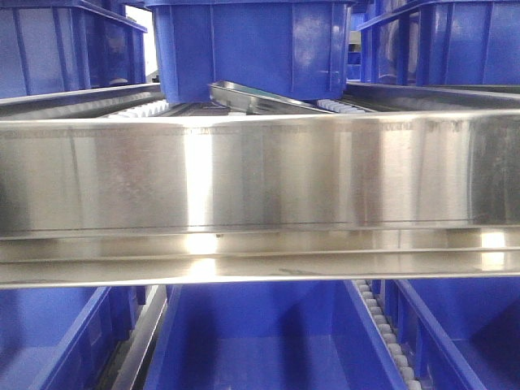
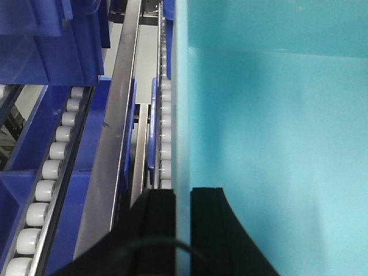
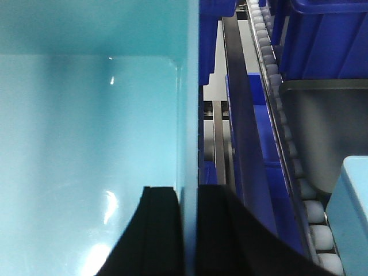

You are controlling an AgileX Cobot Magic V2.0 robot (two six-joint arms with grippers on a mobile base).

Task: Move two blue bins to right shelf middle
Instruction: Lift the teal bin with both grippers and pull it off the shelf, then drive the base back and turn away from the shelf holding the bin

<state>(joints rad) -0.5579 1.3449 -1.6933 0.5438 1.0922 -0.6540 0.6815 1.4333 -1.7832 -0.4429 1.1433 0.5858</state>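
Observation:
A blue bin (image 1: 252, 49) sits at the top centre of the front view, on the roller level above the steel beam, and neither gripper shows there. In the left wrist view the bin's inside (image 2: 276, 115) looks pale cyan, and my left gripper (image 2: 183, 192) is shut on its left wall, one finger inside and one outside. Seen from the right wrist, the same pale inside (image 3: 86, 126) fills the left, and my right gripper (image 3: 188, 190) is shut on the right wall. More blue bins (image 1: 65, 45) (image 1: 455, 41) stand to either side.
A wide steel shelf beam (image 1: 260, 179) crosses the front view, with open blue bins (image 1: 260, 341) on the level below. White roller tracks (image 2: 52, 167) (image 3: 276, 98) and steel rails (image 2: 115, 144) run beside the held bin. A grey metal tray (image 3: 328, 132) lies at the right.

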